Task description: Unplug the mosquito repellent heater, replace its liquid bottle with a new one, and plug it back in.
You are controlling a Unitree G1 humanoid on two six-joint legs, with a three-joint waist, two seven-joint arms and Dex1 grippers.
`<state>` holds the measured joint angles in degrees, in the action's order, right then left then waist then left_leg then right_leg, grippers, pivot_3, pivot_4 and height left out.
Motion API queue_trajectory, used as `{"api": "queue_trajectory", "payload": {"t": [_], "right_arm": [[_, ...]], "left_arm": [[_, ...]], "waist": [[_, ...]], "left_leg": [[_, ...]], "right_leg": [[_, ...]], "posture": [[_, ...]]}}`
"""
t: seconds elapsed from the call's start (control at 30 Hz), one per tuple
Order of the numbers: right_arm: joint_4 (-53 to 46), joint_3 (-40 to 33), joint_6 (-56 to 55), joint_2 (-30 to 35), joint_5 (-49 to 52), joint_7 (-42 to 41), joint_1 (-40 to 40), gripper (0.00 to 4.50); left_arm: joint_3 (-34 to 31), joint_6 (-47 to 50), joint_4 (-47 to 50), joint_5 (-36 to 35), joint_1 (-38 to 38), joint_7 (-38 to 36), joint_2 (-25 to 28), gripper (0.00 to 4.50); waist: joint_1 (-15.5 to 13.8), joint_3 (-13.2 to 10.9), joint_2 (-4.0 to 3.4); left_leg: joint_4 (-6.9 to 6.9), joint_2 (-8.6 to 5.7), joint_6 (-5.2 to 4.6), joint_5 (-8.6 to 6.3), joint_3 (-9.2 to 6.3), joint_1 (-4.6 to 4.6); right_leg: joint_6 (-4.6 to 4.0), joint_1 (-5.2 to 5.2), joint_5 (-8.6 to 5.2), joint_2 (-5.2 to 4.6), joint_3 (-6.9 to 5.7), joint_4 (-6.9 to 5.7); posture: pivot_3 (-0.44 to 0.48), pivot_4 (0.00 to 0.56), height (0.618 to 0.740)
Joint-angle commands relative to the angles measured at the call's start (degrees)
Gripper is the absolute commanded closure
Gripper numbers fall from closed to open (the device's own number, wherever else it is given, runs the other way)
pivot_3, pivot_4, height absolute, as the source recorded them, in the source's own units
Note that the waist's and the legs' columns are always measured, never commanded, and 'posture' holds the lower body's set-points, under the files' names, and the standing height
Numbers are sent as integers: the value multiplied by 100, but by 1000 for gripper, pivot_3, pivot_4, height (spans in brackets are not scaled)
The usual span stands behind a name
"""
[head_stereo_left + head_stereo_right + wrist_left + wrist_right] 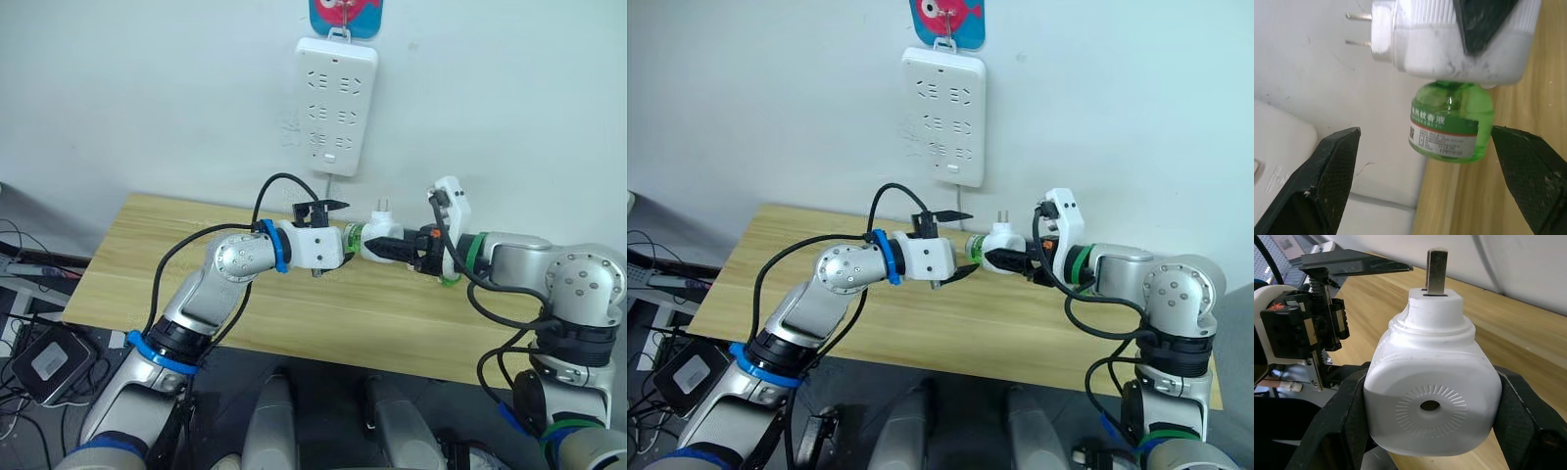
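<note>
The white mosquito repellent heater (1430, 362) hangs above the wooden table (147, 255), and my right gripper (389, 247) is shut on its sides. Its two metal prongs point up toward the wall. A green liquid bottle (1449, 122) with a printed label is still seated in the heater and sticks out toward my left arm. My left gripper (343, 235) is open, with one black finger (1327, 171) on each side of the bottle. A gap shows between each finger and the bottle.
A long white power strip (334, 106) hangs on the wall just above and behind the grippers. A green band sits around my right wrist. Cables and devices (44, 362) lie on the floor to the left.
</note>
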<state>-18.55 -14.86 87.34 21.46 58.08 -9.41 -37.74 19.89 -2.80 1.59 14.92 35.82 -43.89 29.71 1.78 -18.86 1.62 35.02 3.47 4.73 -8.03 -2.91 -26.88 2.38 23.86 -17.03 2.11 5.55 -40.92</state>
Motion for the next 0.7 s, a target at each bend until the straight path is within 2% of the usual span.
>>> {"api": "queue_trajectory", "payload": {"t": [0.03, 0.17, 0.27, 0.43, 0.67, 0.7], "right_arm": [[-280, -182, 135, -119, 184, 74, -137, 1520], [-335, -245, 261, -184, 182, 111, -163, 1520], [-331, -310, 346, -255, 157, 143, -214, 1520], [-336, -363, 429, -298, 100, 150, -287, 1520], [-361, -487, 516, -580, 168, 233, -321, 1520], [-380, -503, 516, -606, 230, 197, -310, 1170]], "left_arm": [[118, 107, 106, 173, 74, 53, -157, 0], [172, 171, 199, 247, 47, 46, -302, 0], [210, 271, 198, 312, 6, -34, -322, 605], [181, 321, 247, 290, -45, -106, -310, 2148], [194, 265, 231, 263, -62, -136, -292, 2236], [193, 250, 216, 259, -58, -137, -289, 2236]], "waist": [[12, 0, 0], [8, 0, 0], [9, 0, 0], [11, 0, 0], [13, 0, -1], [12, 0, -1]], "left_leg": [[0, 0, 0, 0, 1, 0], [-1, 0, 0, 0, 0, -1], [-1, 0, 0, 0, 1, 0], [-1, 0, 0, 0, 1, 0], [-2, 1, 0, 0, 0, 0], [-2, 1, 0, 0, 0, 0]], "right_leg": [[0, 0, 0, 0, 1, 0], [0, 1, 0, 0, 0, 0], [0, 1, 0, 0, 1, 0], [0, 1, 0, 0, 0, 0], [0, 1, 0, 0, 0, 0], [0, 1, 0, 0, 0, 0]], "posture": [[10, 292, 740], [10, 292, 740], [1, 289, 740], [2, 287, 740], [0, 279, 740], [0, 279, 740]]}}
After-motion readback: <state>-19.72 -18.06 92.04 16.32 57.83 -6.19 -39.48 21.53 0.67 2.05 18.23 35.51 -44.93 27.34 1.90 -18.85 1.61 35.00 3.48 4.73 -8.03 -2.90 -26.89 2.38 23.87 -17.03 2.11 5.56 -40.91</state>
